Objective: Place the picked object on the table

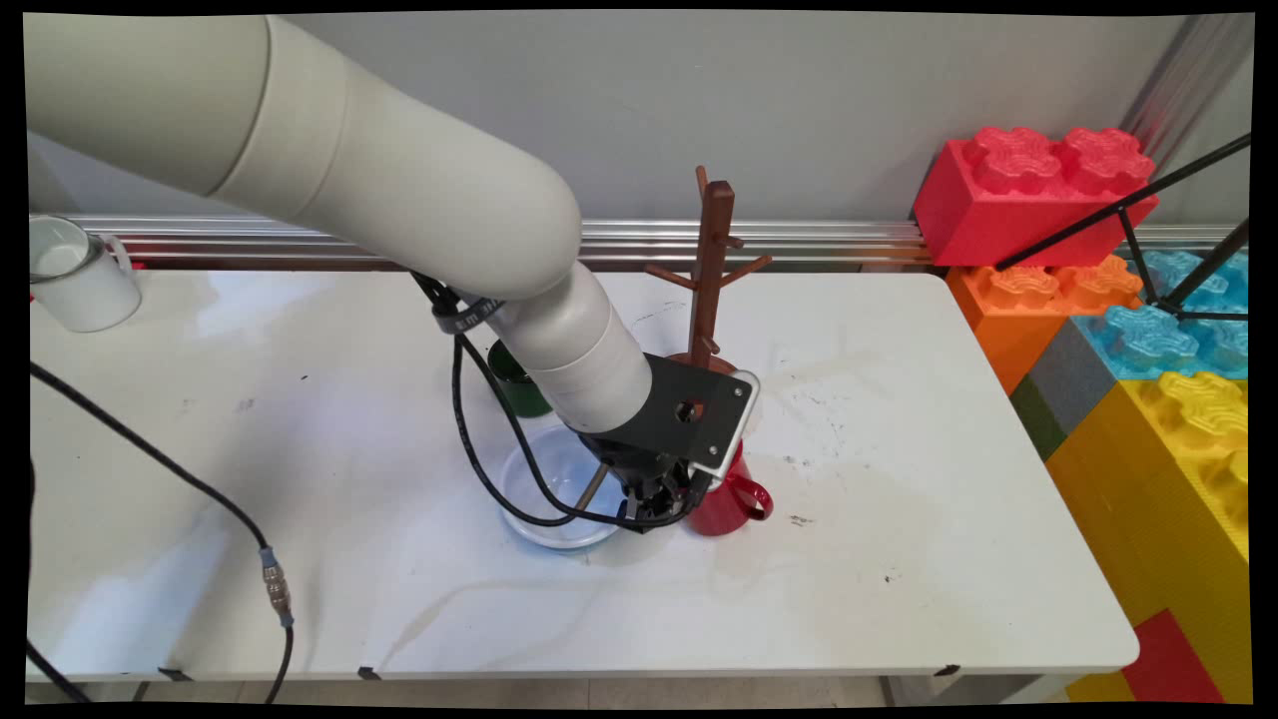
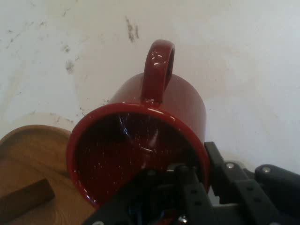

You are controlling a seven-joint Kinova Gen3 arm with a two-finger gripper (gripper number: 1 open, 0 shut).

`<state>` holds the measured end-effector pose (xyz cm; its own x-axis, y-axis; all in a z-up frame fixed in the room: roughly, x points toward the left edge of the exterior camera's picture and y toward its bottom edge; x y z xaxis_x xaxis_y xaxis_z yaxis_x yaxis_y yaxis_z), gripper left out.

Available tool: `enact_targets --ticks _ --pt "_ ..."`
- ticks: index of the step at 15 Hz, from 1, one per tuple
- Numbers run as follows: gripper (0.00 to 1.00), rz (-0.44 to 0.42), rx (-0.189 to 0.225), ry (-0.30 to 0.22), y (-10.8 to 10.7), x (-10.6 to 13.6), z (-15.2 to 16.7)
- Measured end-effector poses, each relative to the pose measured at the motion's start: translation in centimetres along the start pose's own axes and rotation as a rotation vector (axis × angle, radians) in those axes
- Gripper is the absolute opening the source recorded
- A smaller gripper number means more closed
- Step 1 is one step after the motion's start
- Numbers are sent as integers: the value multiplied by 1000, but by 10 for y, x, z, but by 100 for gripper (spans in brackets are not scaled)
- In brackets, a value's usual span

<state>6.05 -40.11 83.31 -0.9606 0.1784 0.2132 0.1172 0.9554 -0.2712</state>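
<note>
A red mug point(image 1: 737, 502) stands on the white table point(image 1: 300, 419) just in front of the wooden mug tree point(image 1: 711, 270), its handle point(image 1: 759, 496) pointing right. My gripper point(image 1: 687, 499) comes down on its left rim. In the hand view the red mug point(image 2: 136, 150) fills the middle, with its handle point(image 2: 158, 70) pointing away. My gripper point(image 2: 201, 171) straddles the near rim, one finger point(image 2: 183, 174) inside the mug and the other outside, closed against the wall. The tree's round base point(image 2: 28, 154) lies at the left.
A pale blue-white bowl point(image 1: 544, 489) sits left of the gripper with a thin stick point(image 1: 591, 483) in it. Behind the bowl stands a green mug point(image 1: 517, 384), partly hidden by the arm. A white mug point(image 1: 75, 275) is at the far left. Big toy bricks point(image 1: 1028, 195) border the right edge.
</note>
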Motion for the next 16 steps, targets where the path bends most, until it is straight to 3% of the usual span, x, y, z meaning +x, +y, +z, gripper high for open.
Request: enact_targets --ticks 6,7,16 --pt "0 19 12 -12 1 -2 9" --pt "100 21 12 -14 1 -2 10" --pt "100 -1 7 -15 6 -6 15"
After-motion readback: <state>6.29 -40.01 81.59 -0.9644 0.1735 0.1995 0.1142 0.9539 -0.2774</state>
